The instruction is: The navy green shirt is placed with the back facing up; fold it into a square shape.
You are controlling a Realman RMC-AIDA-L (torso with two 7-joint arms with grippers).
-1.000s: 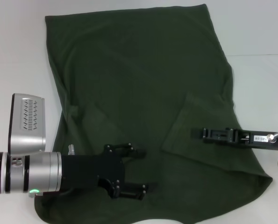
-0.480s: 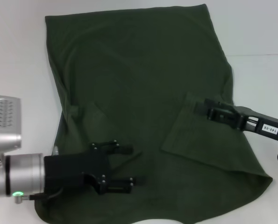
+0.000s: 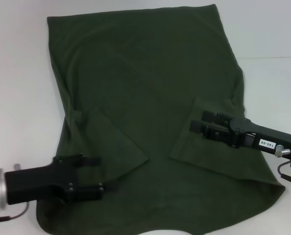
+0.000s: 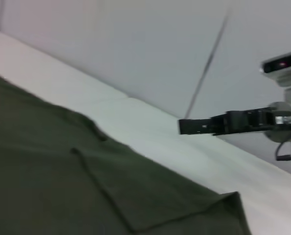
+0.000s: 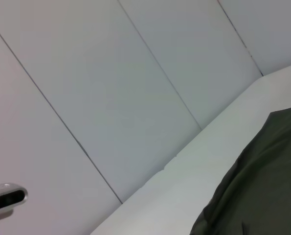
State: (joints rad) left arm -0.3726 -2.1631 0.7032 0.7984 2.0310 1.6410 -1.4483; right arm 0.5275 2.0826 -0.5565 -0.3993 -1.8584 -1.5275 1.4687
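The navy green shirt (image 3: 150, 122) is spread across the white table (image 3: 18, 98). At lower left, the left gripper (image 3: 92, 173) is held open, empty. At right, the right gripper (image 3: 200, 121) is also parted, empty.

Both arms ended in matte black, boxy grippers: the left gripper (image 3: 92, 173) joined a silver cylindrical wrist trailing a thin black cable, the right gripper (image 3: 199, 122) bore a white label and a black cable
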